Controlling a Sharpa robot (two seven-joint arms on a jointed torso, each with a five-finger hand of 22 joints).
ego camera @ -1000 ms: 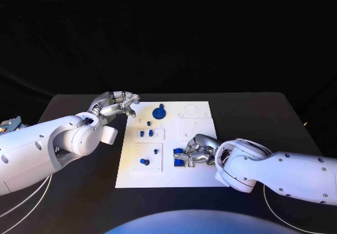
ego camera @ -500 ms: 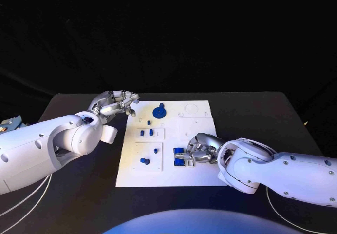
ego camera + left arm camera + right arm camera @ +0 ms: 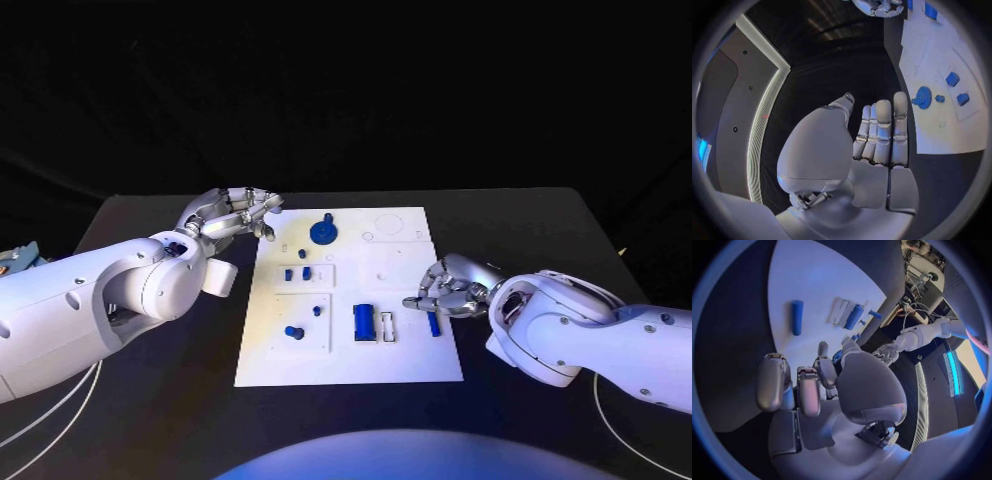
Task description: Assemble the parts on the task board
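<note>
No legible text, labels, brand marks, numbers or signs on the task board [image 3: 411, 360], the blue parts [image 3: 364, 321] or the table [image 3: 534, 225] in any view; the board's faint outlines are too small to read as characters.

The task board [image 3: 411, 360] is a flat white plate with a smooth, matt face that looks like plastic. The blue parts on it, among them a round gear-like disc [image 3: 325, 232], a rectangular block [image 3: 364, 321] and a slim peg [image 3: 433, 324], look like smooth moulded plastic with a dull sheen. The table [image 3: 548, 240] has a black, matt, non-reflective top. Both arms have glossy white plastic shells that catch the light. The left hand [image 3: 231, 214] and right hand [image 3: 454, 290] look like silvery metal with a satin, lightly reflective finish.
</note>
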